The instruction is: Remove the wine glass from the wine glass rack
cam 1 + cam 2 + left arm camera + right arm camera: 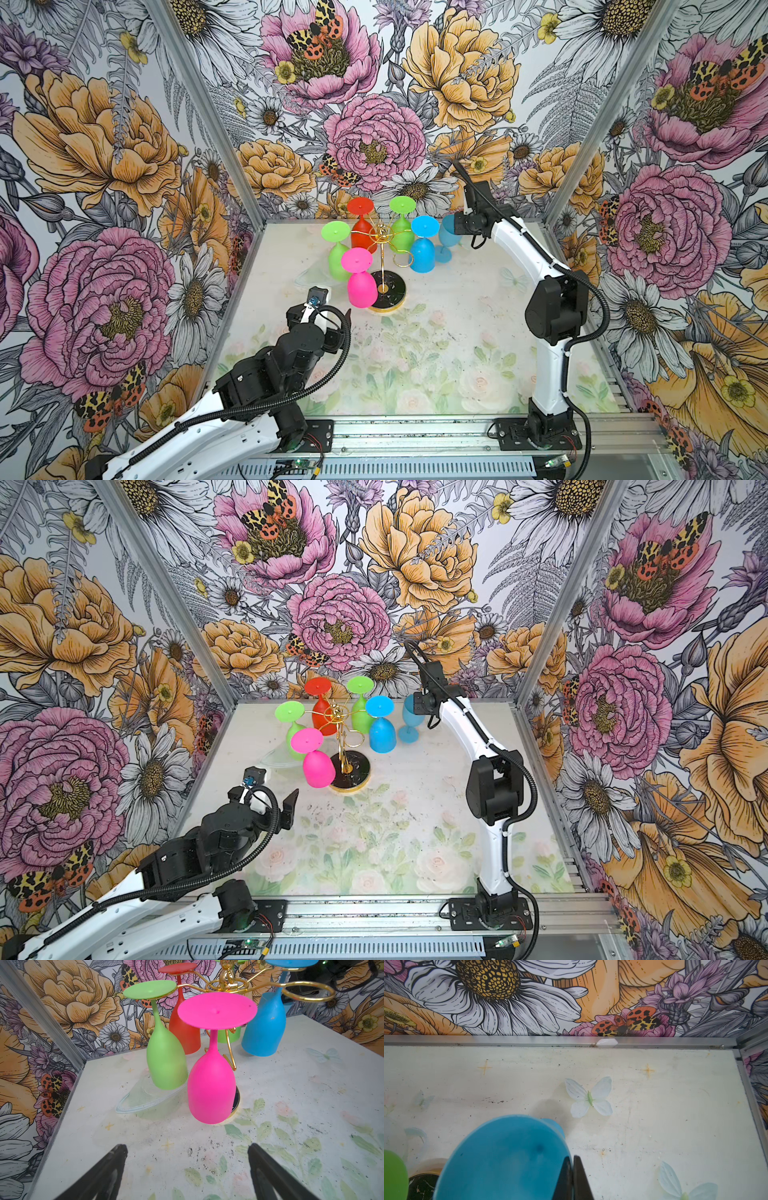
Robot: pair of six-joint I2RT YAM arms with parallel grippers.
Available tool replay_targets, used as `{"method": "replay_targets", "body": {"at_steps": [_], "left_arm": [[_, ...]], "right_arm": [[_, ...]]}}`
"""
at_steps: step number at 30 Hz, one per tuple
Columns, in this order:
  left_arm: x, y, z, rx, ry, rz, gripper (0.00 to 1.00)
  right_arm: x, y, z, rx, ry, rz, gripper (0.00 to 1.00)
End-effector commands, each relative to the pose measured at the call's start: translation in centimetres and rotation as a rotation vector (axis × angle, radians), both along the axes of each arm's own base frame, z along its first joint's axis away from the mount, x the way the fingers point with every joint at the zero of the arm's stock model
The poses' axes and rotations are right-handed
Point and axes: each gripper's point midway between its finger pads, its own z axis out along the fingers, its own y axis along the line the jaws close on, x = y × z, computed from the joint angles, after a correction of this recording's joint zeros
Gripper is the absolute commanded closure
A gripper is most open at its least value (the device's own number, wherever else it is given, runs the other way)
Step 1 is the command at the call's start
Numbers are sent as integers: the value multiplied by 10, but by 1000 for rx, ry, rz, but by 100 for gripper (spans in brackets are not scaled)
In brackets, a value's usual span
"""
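- Wine glass rack (394, 287): 1.
- Loop arms on rack: 6. Loaded: 5. Empty loop (307, 993): 1.
- Wine glasses, total: 6.
- Hung foot-up on rack, ahead of left gripper (187, 1147): 5.
  - Pink glass (361, 289): 1, nearest to fingertips.
  - Green: 2, nearer green glass (338, 262) and farther green glass (402, 237).
  - Red glass (362, 239): 1.
  - Blue glass (422, 255): 1.
- Off rack: 1. Pale blue glass (449, 230), upright, rim pinched in right gripper (572, 1157).
- Pale ringed shape printed on tabletop: 1, flat under nearer green glass, beyond left gripper.
- Grippers: 2.
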Motion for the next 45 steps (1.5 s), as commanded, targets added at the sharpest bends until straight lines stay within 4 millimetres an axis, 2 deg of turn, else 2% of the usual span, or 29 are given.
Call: {"method": "replay_targets", "body": {"at_steps": [1, 19, 31, 34, 45], "left_arm": [[2, 7, 15, -37, -21, 34, 7], [7, 14, 21, -88, -39, 55, 7], [3, 17, 25, -109, -54, 51, 7], [3, 17, 25, -112, -54, 52, 7], [3, 17, 26, -118, -57, 47, 7]], "right_arm": [[13, 3, 5, 30, -30, -5, 100], [23, 25, -9, 50, -21, 20, 100], [23, 32, -18, 46, -7, 27, 100], [23, 32, -19, 46, -3, 31, 97], [22, 38, -22, 55, 4, 42, 94]]}}
